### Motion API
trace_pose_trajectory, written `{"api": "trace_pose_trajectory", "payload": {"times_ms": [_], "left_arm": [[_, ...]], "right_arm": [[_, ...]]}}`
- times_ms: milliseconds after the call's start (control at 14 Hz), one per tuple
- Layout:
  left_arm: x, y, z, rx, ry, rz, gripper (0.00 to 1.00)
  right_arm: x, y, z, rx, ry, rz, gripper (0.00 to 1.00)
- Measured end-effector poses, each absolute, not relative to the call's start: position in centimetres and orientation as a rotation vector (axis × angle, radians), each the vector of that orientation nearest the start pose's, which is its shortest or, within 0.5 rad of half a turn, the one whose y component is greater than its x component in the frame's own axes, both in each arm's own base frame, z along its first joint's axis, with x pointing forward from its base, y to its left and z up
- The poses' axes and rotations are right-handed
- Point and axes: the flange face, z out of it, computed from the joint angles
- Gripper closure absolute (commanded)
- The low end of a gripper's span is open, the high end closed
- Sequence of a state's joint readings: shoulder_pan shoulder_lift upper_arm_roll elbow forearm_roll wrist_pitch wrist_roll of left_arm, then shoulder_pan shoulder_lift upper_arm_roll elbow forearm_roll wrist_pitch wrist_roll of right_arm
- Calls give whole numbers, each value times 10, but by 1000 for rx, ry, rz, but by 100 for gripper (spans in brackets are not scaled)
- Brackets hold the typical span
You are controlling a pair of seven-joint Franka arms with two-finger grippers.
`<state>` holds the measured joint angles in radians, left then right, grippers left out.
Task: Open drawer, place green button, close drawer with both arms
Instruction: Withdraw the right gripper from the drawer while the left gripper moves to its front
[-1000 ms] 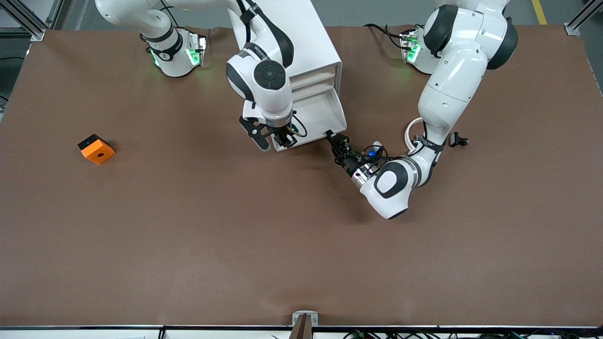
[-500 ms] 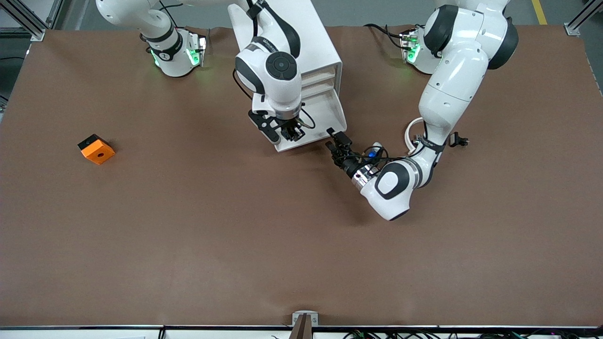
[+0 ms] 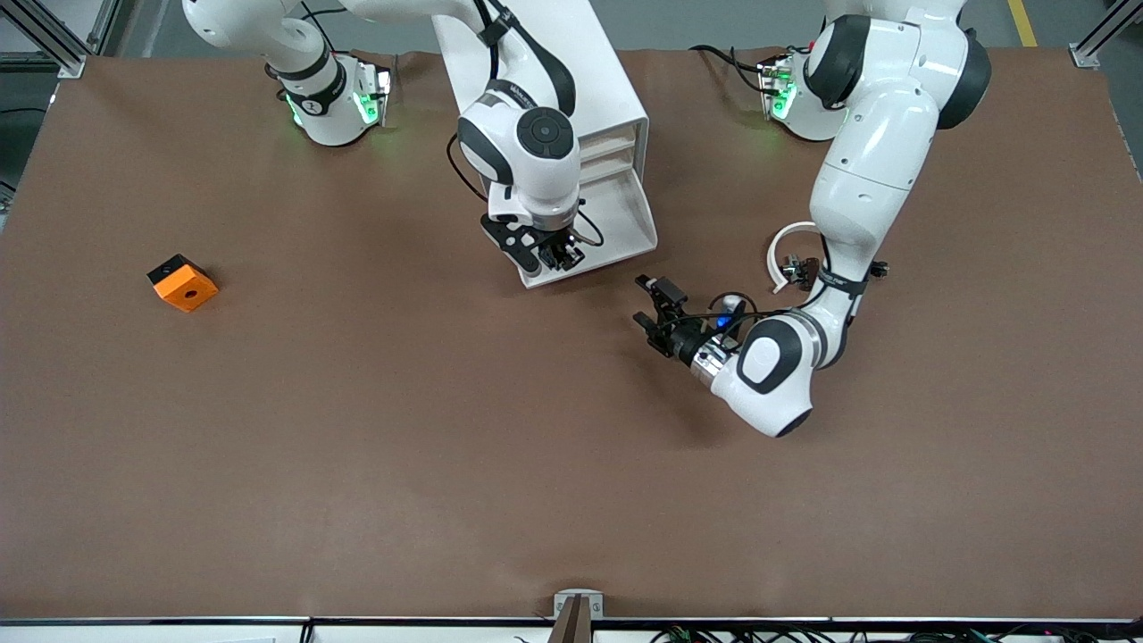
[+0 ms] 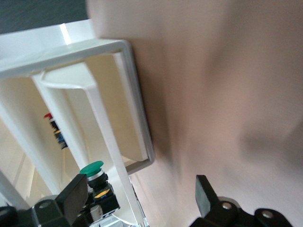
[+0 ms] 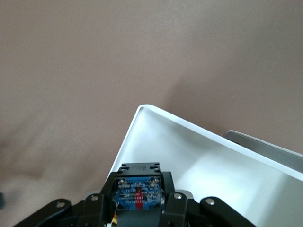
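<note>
over one open drawer [image 3: 625,219], right end effector [image 3: 561,259] grips one button [image 4: 91,169]; left end effector [image 3: 659,313] gapes wide

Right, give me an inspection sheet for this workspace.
Surface: table, brown cover.
Job's things: drawer pulled out of cabinet; button held over it.
Clutter: orange block toward right arm's end; white-strip part by left arm.
End effectors: right end effector shut on button, over drawer; left end effector open, over table beside drawer.
Cables: loops at both wrists.
Surroundings: metal frame at corners.
</note>
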<state>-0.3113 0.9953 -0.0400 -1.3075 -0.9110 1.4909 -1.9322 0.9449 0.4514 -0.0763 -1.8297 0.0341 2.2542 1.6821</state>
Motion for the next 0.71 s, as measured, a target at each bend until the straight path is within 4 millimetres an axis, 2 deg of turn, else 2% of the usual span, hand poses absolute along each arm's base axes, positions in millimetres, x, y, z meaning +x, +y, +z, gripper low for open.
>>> {"api": "trace_pose_trajectory", "payload": {"times_ms": [71, 143, 214, 500, 714], "left_arm": [[603, -302, 145, 1719, 2280, -1810, 0], [609, -297, 152, 1804, 2197, -1752, 0], [614, -294, 160, 1885, 2108, -1694, 0], [637, -292, 203, 2184, 1814, -1330, 0], [648, -304, 233, 2393, 1628, -1017, 0]], "right_arm": [[412, 494, 281, -2896, 1272, -3, 92], [412, 495, 279, -2895, 1270, -4, 27], [412, 495, 277, -2896, 1269, -4, 0], [406, 500, 277, -2903, 1252, -4, 0], [406, 502, 284, -2924, 1240, -1, 0]]}}
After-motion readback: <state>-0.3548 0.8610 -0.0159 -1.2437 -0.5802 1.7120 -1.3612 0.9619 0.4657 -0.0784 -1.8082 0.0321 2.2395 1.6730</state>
